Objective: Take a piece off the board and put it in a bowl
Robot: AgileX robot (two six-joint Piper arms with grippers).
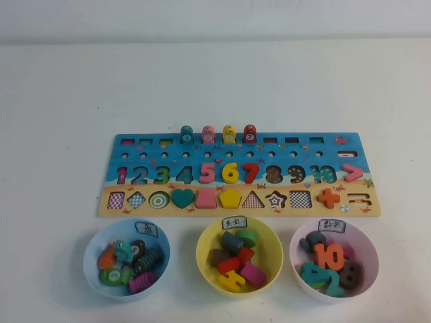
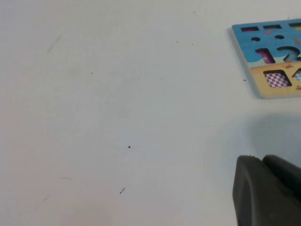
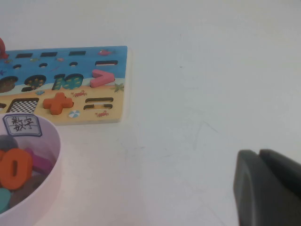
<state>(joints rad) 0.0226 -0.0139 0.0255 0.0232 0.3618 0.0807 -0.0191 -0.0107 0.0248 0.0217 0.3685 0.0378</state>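
Your dark-teal heart piece (image 1: pixel 182 198) sat flat in the board (image 1: pixel 350 151), mid-frame, above the yellow bowl (image 1: pixel 205 243). Your left gripper (image 2: pixel 268 190) was closed, holding nothing, low right in its wrist view. So was your right gripper (image 3: pixel 268 186), also low right.

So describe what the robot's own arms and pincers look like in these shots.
Little shows. The left pincer appears only in the left wrist view, off the board's end: matte dark grey, blocky, rounded corners. The right pincer in the right wrist view, beside the pink bowl, looks the same. No cables or markings visible; the high view shows neither arm.
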